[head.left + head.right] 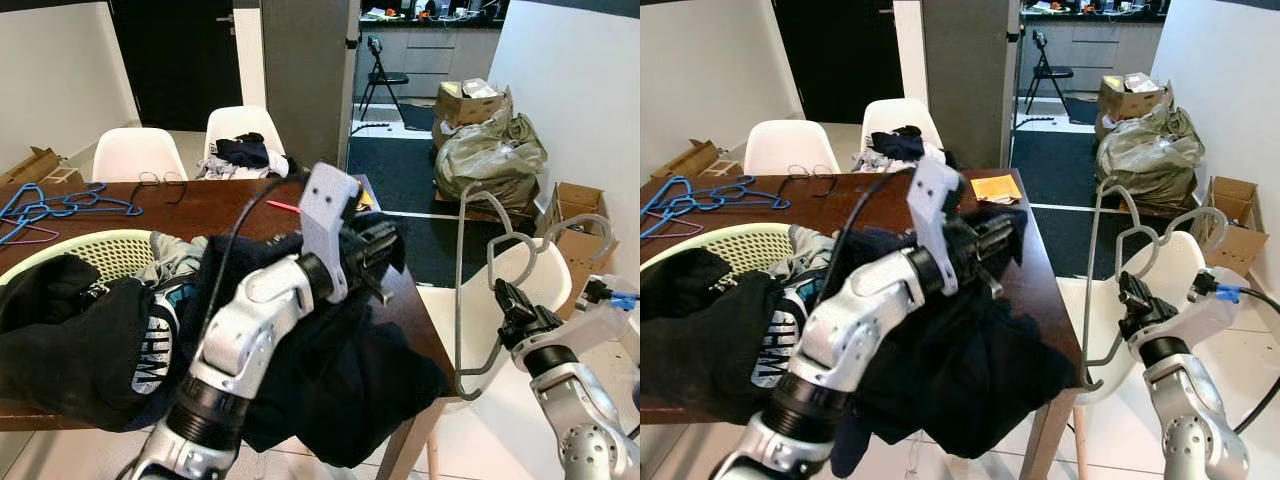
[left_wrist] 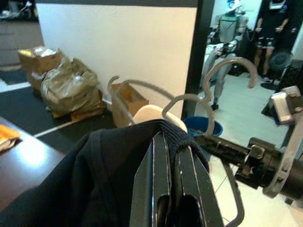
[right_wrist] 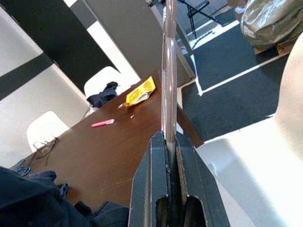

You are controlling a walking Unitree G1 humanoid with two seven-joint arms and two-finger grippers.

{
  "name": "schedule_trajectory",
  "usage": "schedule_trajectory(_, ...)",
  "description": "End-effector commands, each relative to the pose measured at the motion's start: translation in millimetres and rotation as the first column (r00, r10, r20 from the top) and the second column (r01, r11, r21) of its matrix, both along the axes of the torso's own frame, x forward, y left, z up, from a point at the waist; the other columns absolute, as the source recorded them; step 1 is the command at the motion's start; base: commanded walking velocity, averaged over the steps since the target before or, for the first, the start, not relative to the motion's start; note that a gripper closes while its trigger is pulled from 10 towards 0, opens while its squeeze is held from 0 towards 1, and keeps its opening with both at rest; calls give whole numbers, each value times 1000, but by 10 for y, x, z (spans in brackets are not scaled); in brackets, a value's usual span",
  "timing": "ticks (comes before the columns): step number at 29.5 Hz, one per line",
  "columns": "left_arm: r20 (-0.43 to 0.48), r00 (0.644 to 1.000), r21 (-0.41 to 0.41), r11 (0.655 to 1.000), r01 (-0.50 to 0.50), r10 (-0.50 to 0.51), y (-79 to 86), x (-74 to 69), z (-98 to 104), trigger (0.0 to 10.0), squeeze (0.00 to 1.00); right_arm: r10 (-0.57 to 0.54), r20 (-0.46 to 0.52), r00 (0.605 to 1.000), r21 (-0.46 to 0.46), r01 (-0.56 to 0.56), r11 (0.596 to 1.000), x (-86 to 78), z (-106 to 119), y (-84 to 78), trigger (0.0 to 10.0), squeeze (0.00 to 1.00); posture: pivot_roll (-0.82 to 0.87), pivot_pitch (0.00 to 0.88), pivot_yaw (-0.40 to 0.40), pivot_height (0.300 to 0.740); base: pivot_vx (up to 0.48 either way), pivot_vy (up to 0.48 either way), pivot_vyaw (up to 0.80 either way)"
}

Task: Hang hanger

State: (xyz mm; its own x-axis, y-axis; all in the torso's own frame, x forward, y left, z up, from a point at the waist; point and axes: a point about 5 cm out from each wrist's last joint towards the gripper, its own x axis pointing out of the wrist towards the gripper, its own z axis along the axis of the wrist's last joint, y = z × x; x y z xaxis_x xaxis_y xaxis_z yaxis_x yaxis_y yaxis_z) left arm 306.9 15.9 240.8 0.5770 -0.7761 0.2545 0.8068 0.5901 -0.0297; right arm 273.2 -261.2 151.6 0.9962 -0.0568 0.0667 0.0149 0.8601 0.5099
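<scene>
Where the brown table's far corner meets the white chair (image 1: pixel 545 270), a grey wire hanger (image 1: pixel 462 290) stands upright in the air, its hook above the right gripper and its long bar running up and down. The right gripper (image 1: pixel 507 297) holds it, both black fingers pressed together on the wire; the right wrist view shows the wire running straight up from between the closed fingers (image 3: pixel 152 179). Just to the robot's left, the left gripper (image 1: pixel 383 243) is raised above the table (image 1: pixel 215 205) with its fingers clamped on a fold of a dark navy garment (image 1: pixel 340 370), which drapes down over the table edge. Further left lie a pale green laundry basket (image 1: pixel 105 250) and a heap of black clothing (image 1: pixel 70 330). Blue hangers (image 1: pixel 60 208) rest at the table's far left. Beyond stand two white chairs (image 1: pixel 140 152), one bearing folded clothes (image 1: pixel 245 155). Cardboard boxes and a filled bag (image 1: pixel 490 150) sit by the right wall.
</scene>
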Motion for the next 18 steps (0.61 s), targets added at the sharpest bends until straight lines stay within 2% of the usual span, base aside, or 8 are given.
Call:
schedule_trajectory(1, -60, 998, 5, 1000, 6, -5, -42, -58, -121, 10000, 0, -8, 8, 1000, 6, 8, 1000, 13, -3, -2, 10000, 0, -28, 0, 6, 740, -480, 0, 0)
schedule_trajectory(4, -102, 995, 8, 1000, 5, -4, -28, -85, -209, 10000, 0, -11, 8, 1000, 1, 11, 1000, 17, -5, -2, 10000, 0, -26, 0, 4, 740, -480, 0, 0)
schedule_trajectory(7, -179, 984, 34, 999, -7, 13, 62, -148, -370, 10000, 0, -13, 4, 1000, -18, 13, 1000, 36, -8, 6, 10000, 0, -24, 0, -1, 740, -417, 0, 0)
schedule_trajectory(12, -202, 979, 34, 999, -21, 28, 102, -181, -424, 10000, 0, -2, -4, 1000, -45, 2, 999, 53, -11, 20, 10000, 0, -23, 0, -8, 740, -424, 0, 0)
schedule_trajectory(18, -213, 977, 37, 999, -23, 31, 46, -227, -467, 10000, 0, 11, -18, 1000, -77, -13, 997, 84, -20, 34, 10000, 0, -27, 0, -14, 740, -449, 0, 0)
